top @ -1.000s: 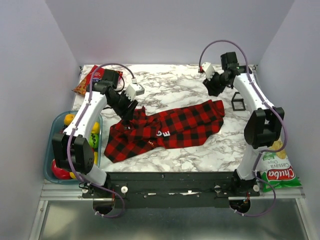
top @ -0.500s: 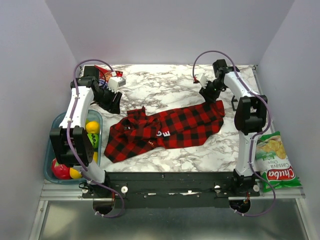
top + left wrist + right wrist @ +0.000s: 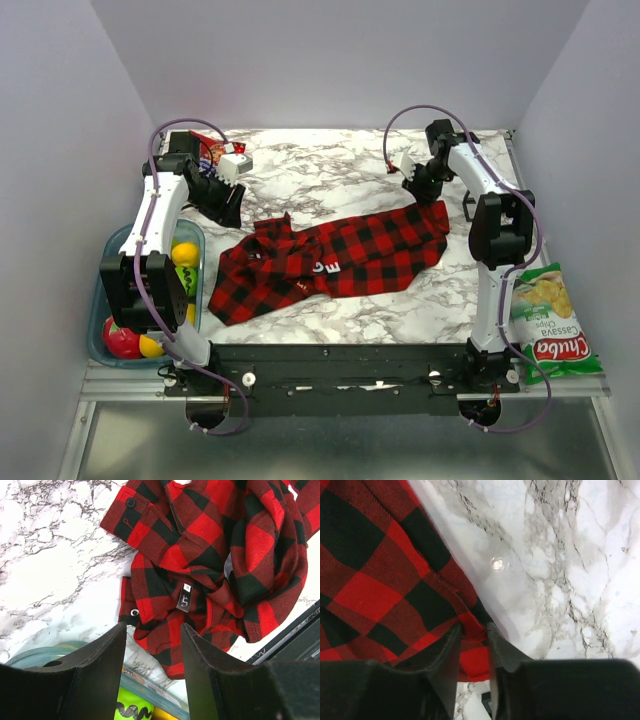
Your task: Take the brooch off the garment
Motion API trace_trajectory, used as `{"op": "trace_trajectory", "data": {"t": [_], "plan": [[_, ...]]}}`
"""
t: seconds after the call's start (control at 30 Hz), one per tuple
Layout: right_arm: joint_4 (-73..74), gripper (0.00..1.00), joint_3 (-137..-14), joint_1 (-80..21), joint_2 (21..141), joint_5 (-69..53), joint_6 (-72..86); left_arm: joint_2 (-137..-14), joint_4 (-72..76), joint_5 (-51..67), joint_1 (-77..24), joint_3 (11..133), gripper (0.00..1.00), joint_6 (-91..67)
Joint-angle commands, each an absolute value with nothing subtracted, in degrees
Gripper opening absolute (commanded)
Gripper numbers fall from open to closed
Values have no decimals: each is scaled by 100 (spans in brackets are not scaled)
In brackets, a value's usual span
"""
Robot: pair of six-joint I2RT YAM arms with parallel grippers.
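Two things have changed over the last second, and both bear on the job. Our left gripper (image 3: 152,630), which was already raised near the collar end of the garment (image 3: 340,250), has shifted toward the far-left corner of the marble table (image 3: 330,165), near the snack packet (image 3: 207,150). Its fingers stand apart with nothing between them, and its wrist camera looks down on the crumpled collar. Our right gripper (image 3: 473,627), which was raised beyond the shirt, has come down onto the far right corner of the cloth. Its fingers stand close together astride the hem with red fabric in the gap, but we cannot tell whether they already pinch it. The shirt lies spread across the middle of the table much as before. In the left wrist view a small silvery round piece (image 3: 134,612) sits at the edge of the collar fold, just left of the neck label (image 3: 184,599). We take it for the brooch, though it is too small to be sure, and it appears to be still fastened. We judge that the right side is anchoring the cloth while the left lines up for a fresh approach.
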State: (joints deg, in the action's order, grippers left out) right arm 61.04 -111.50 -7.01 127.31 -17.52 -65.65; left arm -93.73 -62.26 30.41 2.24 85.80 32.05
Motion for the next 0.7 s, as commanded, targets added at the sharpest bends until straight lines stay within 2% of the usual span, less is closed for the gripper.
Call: {"op": "trace_trajectory", "data": {"t": [0.0, 0.07, 0.1, 0.3, 0.53, 0.67], "plan": [[6082, 22, -11303, -642, 12744, -1617, -6618, -9360, -6170, 3006, 228, 8534, 56, 3173], [6003, 13, -11250, -650, 12639, -1600, -6601, -9378, -6153, 2997, 229, 8534, 55, 3173], [5994, 1, -11233, -633, 12586, -1617, -6592, -9404, -6144, 2988, 229, 8525, 56, 3182], [5723, 1, -11101, -536, 11981, -1785, -6066, -9702, -5959, 2751, 228, 8595, 57, 3042], [3396, 1, -10170, -106, 10751, -1012, -3099, -10177, -5757, 2715, 220, 8754, 58, 2620], [3532, 1, -10081, -105, 10600, -1168, -2681, -10327, -5905, 3189, 229, 8727, 57, 2750]]}}
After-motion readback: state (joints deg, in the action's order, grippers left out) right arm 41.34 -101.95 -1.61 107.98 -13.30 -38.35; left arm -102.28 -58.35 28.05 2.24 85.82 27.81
